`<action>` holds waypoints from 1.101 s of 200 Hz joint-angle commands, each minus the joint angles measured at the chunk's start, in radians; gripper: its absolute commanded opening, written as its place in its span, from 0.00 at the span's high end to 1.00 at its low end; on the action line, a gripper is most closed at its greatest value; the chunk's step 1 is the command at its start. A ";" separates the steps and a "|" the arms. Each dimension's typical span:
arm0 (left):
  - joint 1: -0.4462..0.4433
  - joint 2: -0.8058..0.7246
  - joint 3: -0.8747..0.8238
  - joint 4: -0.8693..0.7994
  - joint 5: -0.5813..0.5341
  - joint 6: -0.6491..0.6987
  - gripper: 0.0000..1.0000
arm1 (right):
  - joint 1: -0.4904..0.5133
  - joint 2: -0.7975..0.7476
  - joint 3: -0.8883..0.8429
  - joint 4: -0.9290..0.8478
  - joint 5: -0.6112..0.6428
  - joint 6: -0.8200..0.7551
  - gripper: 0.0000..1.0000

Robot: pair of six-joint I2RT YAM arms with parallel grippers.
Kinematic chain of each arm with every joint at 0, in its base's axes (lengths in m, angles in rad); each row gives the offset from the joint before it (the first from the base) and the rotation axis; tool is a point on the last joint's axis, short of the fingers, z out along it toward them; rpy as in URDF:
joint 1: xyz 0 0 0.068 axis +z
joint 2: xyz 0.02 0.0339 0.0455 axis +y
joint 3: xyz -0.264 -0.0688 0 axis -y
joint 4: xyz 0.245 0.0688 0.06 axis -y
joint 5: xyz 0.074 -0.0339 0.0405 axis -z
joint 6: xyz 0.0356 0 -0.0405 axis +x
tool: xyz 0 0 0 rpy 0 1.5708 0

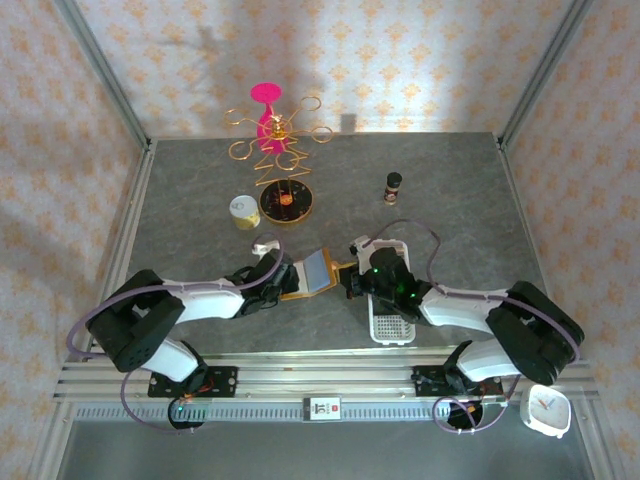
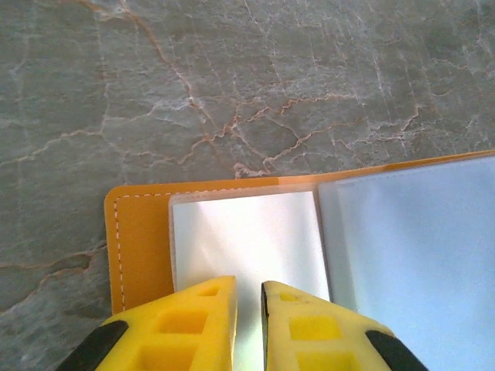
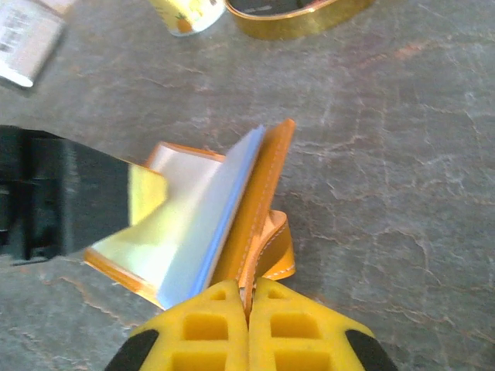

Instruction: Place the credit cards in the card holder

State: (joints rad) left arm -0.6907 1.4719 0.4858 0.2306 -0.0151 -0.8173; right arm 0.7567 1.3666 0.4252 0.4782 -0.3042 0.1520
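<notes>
Both arms flanked holder, open mid-table, long axis left-right. Right gripper clenched on its right cover edge. Left gripper nearly closed over left pocket page; I couldn't tell if gripping. Left arm nearer pocket.

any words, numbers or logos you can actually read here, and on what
Nothing here is legible.
white tag: dark print, too blurred to read
yellow can: a small picture, no letters legible
clock: dial marks too small to read
small bottle: label too small to read
wallet: no text on the cover or sleeves
</notes>
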 commanded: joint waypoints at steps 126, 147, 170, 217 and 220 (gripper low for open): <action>0.014 -0.071 -0.148 0.138 0.051 0.041 0.81 | 0.201 -0.156 0.297 -0.520 0.309 0.337 0.63; 0.014 -0.065 -0.148 0.158 0.080 0.041 0.81 | 0.243 -0.120 0.294 -0.445 0.278 0.384 0.62; 0.014 -0.065 -0.154 0.179 0.097 0.044 0.81 | 0.265 -0.043 0.314 -0.371 0.211 0.403 0.62; 0.015 -0.075 -0.162 0.185 0.096 0.059 0.81 | 0.271 0.138 0.387 -0.319 0.211 0.443 0.67; 0.014 -0.076 -0.163 0.186 0.094 0.060 0.81 | 0.270 0.150 0.394 -0.324 0.221 0.447 0.68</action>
State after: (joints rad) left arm -0.6842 1.4025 0.3473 0.4038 0.0681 -0.7826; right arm 1.0233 1.4528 0.7563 0.1143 -0.1020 0.5598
